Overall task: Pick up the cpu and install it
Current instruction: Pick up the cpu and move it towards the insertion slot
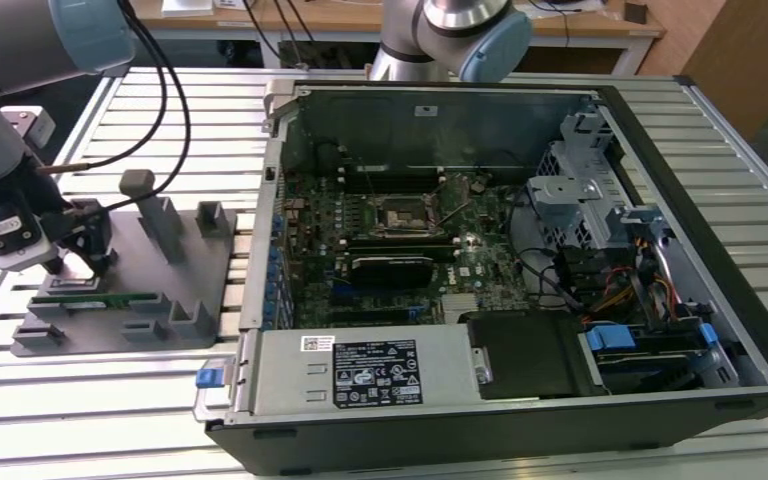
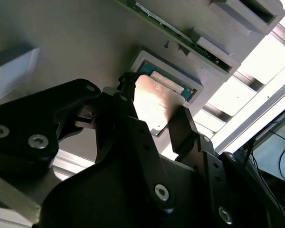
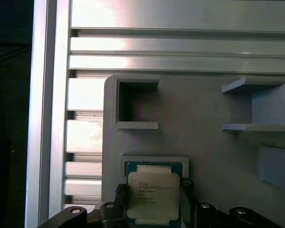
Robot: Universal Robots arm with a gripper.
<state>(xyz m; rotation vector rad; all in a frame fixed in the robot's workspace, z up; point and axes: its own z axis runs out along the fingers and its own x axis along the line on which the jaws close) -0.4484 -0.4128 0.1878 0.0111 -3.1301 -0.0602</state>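
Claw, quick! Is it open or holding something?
The claw: closed on the cpu, pinching its two sides at its pocket in the grey holder.

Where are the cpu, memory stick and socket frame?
cpu (image 3: 153, 192): first wrist view, centre of its metal top.
memory stick (image 1: 97, 298): exterior view, middle of its green board.
socket frame (image 1: 398, 216): exterior view, middle of the square.
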